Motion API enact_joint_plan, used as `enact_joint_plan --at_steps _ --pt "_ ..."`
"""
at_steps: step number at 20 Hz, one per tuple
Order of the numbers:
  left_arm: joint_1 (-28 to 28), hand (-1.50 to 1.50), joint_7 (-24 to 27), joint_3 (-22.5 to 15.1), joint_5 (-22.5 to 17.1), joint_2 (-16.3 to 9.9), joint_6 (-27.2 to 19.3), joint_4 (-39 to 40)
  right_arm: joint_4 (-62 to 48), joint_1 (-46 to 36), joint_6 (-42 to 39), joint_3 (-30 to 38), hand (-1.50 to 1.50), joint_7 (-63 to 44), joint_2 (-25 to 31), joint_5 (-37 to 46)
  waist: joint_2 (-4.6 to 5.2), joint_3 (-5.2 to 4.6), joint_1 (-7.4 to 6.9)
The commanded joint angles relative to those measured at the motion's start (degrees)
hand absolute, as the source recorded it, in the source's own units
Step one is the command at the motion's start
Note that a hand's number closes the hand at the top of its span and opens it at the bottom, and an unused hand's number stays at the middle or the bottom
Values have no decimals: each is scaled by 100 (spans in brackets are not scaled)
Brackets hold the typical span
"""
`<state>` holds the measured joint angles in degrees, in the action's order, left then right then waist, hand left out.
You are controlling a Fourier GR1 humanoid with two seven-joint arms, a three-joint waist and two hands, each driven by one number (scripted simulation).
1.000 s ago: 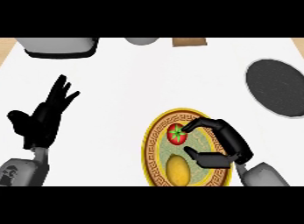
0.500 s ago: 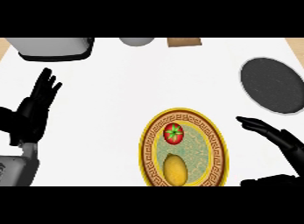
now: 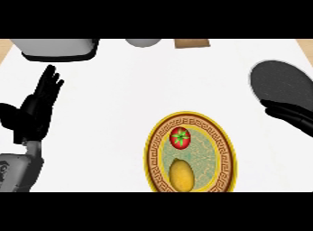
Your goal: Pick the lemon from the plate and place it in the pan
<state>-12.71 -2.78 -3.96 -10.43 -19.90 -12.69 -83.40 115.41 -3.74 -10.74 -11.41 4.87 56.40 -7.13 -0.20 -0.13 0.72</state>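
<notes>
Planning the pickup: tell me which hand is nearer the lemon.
Right. The right hand lies open up and to the right of the lemon, beside the plate. The left hand rests open far to the lemon's left.

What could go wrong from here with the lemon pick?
1. The tomato sits just beyond the lemon on the same plate; a reach could knock or grab the tomato instead.
2. The right robot hand is open, off the plate's right side, next to the pan; swinging it might bump the pan.
3. The lemon lies near the plate's near rim, so a push may roll it off.
</notes>
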Motion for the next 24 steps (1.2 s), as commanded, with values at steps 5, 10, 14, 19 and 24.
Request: enact_joint_plan --at_steps 5,10,14,19,24 --pt "-168 0 137 202 42 14 335 305 718 -1401 -349 -304 -150 -2088 -496 99 31 5 -133" --pt "-248 0 240 164 218 244 327 547 607 -1634 -677 -814 -150 -2443 -1299 106 30 8 -107" --pt "33 0 71 246 225 252 310 159 1411 -1370 -688 -1198 -150 -3038 -1743 353 10 10 -85" --pt "-428 0 -298 255 417 309 184 103 1509 -1435 -849 -1762 -150 -3847 -2148 1060 9 11 -57" --pt "96 0 -186 401 373 184 480 -281 992 -1672 -1078 -1730 -150 -4272 -2718 1429 9 11 -109"
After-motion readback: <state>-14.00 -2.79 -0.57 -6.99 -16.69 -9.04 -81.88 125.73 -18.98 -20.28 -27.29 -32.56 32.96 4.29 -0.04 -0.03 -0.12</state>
